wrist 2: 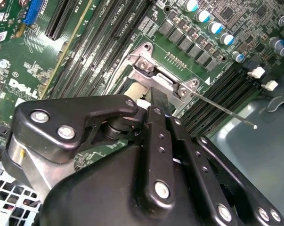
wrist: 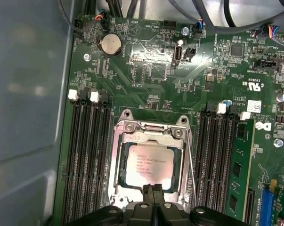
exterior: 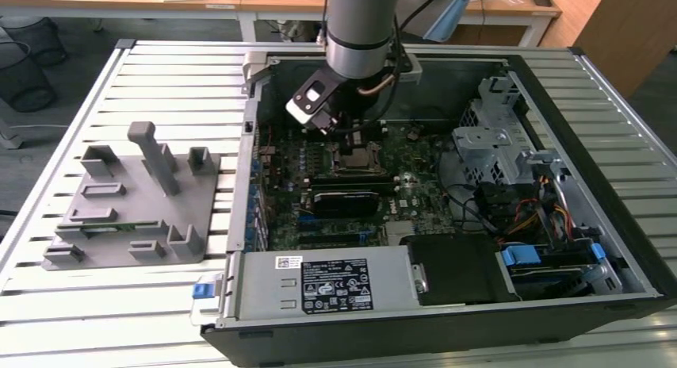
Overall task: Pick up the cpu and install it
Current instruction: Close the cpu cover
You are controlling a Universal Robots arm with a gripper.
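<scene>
The cpu (wrist: 149, 165), a flat square chip with a silver-grey top, lies flat inside the motherboard socket, whose metal frame (wrist: 150, 134) surrounds it. My gripper (wrist: 153, 192) hovers at one edge of the chip with its two black fingers pressed together, and nothing shows between them. In the second wrist view the gripper (wrist 2: 153, 96) points down at the socket frame (wrist 2: 153, 70), and a thin lever wire (wrist 2: 222, 108) runs out from the frame. In the exterior view the arm reaches down into the open computer case, with the gripper (exterior: 341, 136) just above the socket (exterior: 356, 157).
A grey plastic fixture tray (exterior: 127, 201) stands on the slatted table at the exterior view's left, outside the case. Memory slots (wrist: 87, 155) flank the socket on both sides. A power supply (exterior: 328, 285), a drive cage (exterior: 492, 142) and cables crowd the case.
</scene>
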